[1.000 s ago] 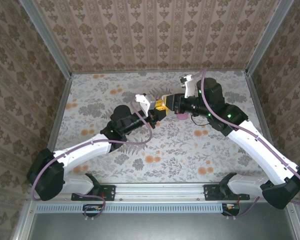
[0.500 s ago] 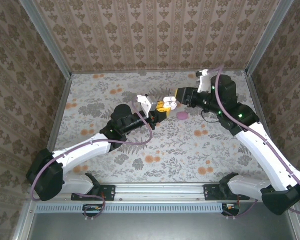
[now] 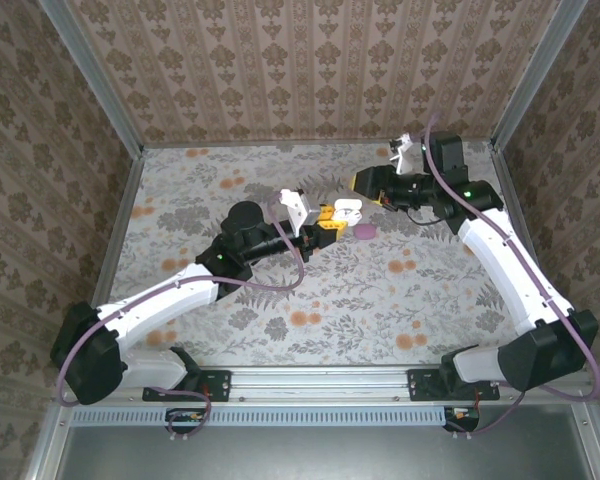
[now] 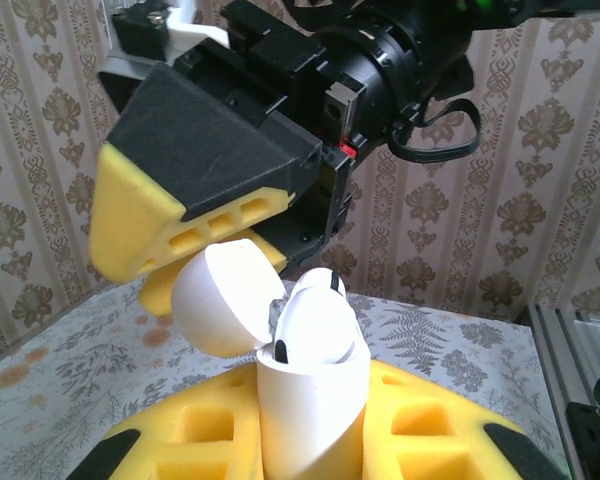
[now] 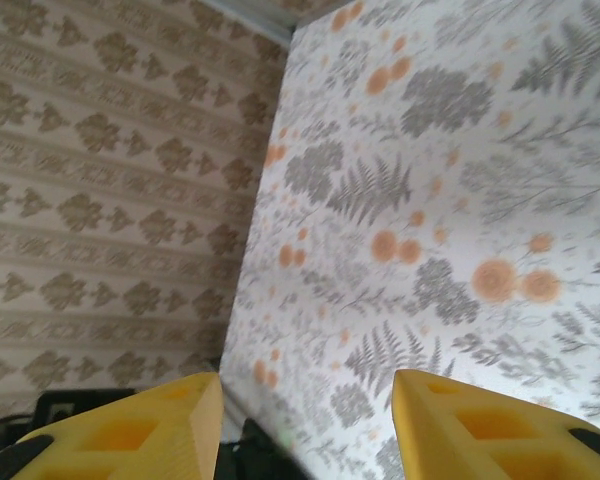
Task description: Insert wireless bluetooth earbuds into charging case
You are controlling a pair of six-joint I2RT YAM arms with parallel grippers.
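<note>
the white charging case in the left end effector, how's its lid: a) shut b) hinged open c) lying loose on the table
b: in the left wrist view the lid is swung back off the charging case, with a white earbud showing in its mouth.

Both arms have white shells over their long links, with black joints and black bases. The left arm (image 3: 170, 295) is bolted at the left end of the rail (image 3: 320, 381), and the right arm (image 3: 510, 265) at its right end. A purple cable (image 3: 292, 272) loops along each arm. A small green light (image 3: 467, 196) glows on a black joint far from the rail. White brackets (image 3: 292, 204) sit on the wrists. The fingers (image 5: 130, 432) are yellow blocks with hollow square pockets and black corners. The left wrist view shows the right arm's wrist housing (image 4: 230, 130), matt black and angular. It carries a red mark (image 4: 348, 151) and a screw (image 4: 156, 14) at its top.
</note>
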